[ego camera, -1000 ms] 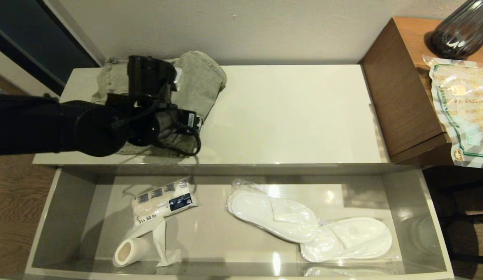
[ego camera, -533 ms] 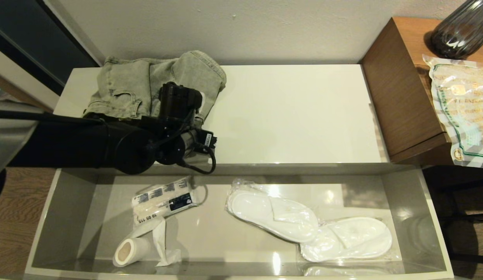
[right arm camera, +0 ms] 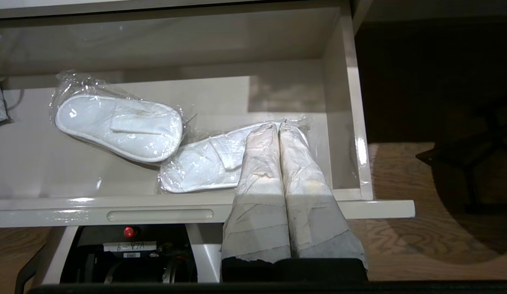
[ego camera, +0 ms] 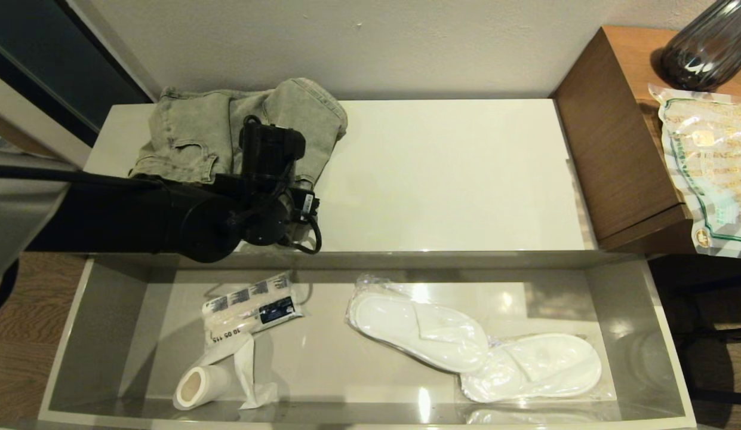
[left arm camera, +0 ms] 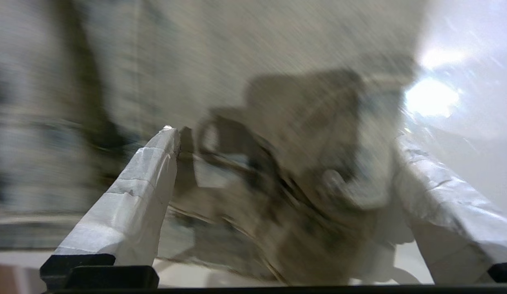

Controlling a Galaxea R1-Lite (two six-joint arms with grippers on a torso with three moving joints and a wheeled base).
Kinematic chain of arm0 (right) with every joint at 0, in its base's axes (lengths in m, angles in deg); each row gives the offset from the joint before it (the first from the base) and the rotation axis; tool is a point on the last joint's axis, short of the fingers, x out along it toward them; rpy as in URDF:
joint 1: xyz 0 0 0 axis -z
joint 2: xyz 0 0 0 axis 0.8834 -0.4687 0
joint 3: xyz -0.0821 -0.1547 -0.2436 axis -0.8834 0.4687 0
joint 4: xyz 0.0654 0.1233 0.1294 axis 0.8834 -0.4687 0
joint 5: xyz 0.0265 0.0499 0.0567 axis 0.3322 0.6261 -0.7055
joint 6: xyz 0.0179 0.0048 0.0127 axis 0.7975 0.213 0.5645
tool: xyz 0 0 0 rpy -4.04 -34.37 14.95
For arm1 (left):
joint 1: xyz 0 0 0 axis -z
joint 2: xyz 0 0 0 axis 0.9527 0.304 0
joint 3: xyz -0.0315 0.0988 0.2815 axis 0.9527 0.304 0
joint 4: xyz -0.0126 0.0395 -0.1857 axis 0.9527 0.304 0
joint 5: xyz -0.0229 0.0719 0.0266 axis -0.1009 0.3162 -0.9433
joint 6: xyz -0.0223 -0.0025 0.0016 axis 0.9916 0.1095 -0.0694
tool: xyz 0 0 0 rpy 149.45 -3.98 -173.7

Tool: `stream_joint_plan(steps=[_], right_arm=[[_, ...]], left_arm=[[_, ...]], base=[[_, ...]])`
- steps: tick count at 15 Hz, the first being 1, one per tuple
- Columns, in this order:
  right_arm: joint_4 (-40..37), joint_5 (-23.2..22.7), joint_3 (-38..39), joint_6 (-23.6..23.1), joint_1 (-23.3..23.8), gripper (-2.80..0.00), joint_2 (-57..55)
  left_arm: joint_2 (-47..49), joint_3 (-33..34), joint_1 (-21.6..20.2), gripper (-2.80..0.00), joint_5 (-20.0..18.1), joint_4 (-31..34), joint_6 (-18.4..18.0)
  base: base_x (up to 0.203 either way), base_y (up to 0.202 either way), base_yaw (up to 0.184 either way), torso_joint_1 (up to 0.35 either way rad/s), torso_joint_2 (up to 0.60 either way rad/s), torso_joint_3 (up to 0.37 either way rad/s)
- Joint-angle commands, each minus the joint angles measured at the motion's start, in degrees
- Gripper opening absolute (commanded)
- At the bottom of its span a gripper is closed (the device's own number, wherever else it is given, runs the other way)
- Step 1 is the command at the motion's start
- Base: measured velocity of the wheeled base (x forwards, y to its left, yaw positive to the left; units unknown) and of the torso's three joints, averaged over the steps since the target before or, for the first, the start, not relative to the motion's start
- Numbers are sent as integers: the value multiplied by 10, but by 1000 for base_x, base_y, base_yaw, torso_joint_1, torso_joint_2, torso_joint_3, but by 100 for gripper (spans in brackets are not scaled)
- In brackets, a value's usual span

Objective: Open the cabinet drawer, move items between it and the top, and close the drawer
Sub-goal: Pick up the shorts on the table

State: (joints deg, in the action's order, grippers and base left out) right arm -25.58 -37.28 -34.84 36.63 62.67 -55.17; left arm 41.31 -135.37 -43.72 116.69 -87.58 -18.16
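In the head view, our left gripper [ego camera: 268, 134] hangs over the folded jeans [ego camera: 197, 128] in the upper left of the frame, and there we cannot see how its fingers stand. The jeans lie on the glossy white surface [ego camera: 454, 173] of the cabinet, against the wall. We judge them soft, floppy and rather heavy. It is better to pinch a thick fold or the waistband, because a thin edge will let the rest hang and drag. The drawer [ego camera: 663, 334] stands open in the lower half of the frame. Inside it, at the right, lie two white slippers [ego camera: 418, 331] in clear plastic, and at the left a wrapped roll [ego camera: 251, 307] and a loose paper roll [ego camera: 194, 385]. The slippers look light, flat and slippery in their wrap. A brown desk [ego camera: 621, 131] stands at the right with a printed bag [ego camera: 710, 161] and a dark vase [ego camera: 710, 45].

In the left wrist view, the fingers [left arm camera: 130, 204] are spread wide and released, with crumpled denim [left arm camera: 302, 171] between them. We cannot tell if they touch it.

In the right wrist view, our right gripper [right arm camera: 279, 128] is clenched and empty, parked before the drawer front [right arm camera: 163, 212], with wooden floor [right arm camera: 421, 241] at the lower right.
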Motion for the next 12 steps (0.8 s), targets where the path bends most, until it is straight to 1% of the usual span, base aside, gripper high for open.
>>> stream_joint_plan(steps=[1,3,4,5,8,12], right_arm=[[0,0,1,0,0,-280,-1],[0,0,1,0,0,-280,-1],[0,0,1,1,0,-280,-1],[0,0,1,0,0,-280,-1],[0,0,1,1,0,-280,-1],[0,0,1,1,0,-280,-1]], left_arm=[[-4,-1,-14,0,21,-11,-3],[-7,1,-20,0,25,-12,-3],[-4,11,-23,0,25,-12,-3],[2,35,-27,0,25,-13,-2],[15,54,-33,0,26,-14,4],[20,54,-37,0,26,-14,3]], base=[[0,0,0,0,0,0],[0,0,0,0,0,0],[0,0,0,0,0,0],[0,0,0,0,0,0],[0,0,0,0,0,0],[0,0,0,0,0,0]])
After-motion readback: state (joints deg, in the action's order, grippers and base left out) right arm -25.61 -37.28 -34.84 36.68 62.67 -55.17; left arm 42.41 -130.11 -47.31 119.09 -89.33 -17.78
